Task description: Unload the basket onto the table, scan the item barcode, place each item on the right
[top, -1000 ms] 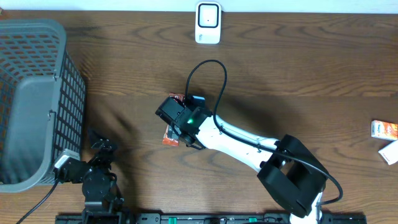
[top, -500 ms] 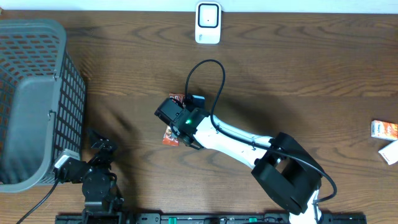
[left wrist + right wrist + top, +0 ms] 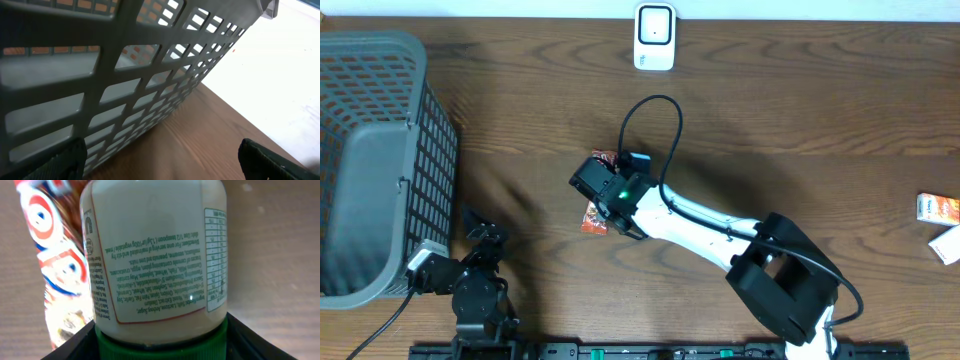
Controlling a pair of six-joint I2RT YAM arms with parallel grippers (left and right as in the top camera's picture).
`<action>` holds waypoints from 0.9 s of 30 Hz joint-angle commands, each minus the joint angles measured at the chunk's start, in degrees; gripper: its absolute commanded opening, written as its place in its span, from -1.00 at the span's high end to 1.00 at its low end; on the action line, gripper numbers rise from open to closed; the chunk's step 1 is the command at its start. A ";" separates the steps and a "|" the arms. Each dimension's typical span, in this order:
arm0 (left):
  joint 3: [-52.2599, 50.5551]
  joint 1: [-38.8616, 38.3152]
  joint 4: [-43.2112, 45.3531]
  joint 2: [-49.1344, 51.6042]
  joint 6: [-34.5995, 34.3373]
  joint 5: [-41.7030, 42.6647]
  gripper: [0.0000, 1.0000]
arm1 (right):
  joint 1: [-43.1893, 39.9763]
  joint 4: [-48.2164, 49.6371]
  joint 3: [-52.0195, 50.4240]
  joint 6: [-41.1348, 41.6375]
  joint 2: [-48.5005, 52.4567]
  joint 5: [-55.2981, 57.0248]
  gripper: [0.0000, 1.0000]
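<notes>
In the right wrist view, a white jar (image 3: pixel 155 250) with a printed label and a green lid (image 3: pixel 161 342) fills the frame. My right gripper (image 3: pixel 161 340) is shut on it, a black finger pressed to each side of the lid. It lies on the table beside a red-and-white packet (image 3: pixel 55 275). In the overhead view, the right gripper (image 3: pixel 608 192) covers the jar at mid-table, and only the packet's red edges (image 3: pixel 592 220) show. A white scanner (image 3: pixel 654 36) stands at the far edge. My left gripper (image 3: pixel 160 167) is open beside the basket.
A grey mesh basket (image 3: pixel 370 160) fills the left side, and its wall (image 3: pixel 125 75) is close in front of the left wrist camera. An orange box (image 3: pixel 938 207) and a white item (image 3: pixel 947 243) lie at the right edge. A black cable (image 3: pixel 655 125) loops over the right wrist.
The right arm's elbow has shifted slightly left while its gripper stays over the jar. The left arm has not moved.
</notes>
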 commanded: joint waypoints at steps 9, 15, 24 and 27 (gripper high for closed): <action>-1.03 0.20 -1.27 -0.35 0.11 -0.94 -0.94 | -5.90 -11.26 2.91 0.44 -15.69 -20.59 -0.11; -1.03 0.20 -1.27 -0.35 0.09 -0.94 -0.94 | -10.73 -19.28 2.89 0.70 -16.46 -25.14 -0.10; -1.03 0.20 -1.27 -0.35 0.11 -0.94 -0.95 | -8.94 -18.60 2.89 -7.85 -16.46 -18.93 -0.82; -1.03 0.20 -1.27 -0.35 0.11 -0.94 -0.94 | -4.52 -19.61 2.89 -7.87 -16.46 -13.66 -0.92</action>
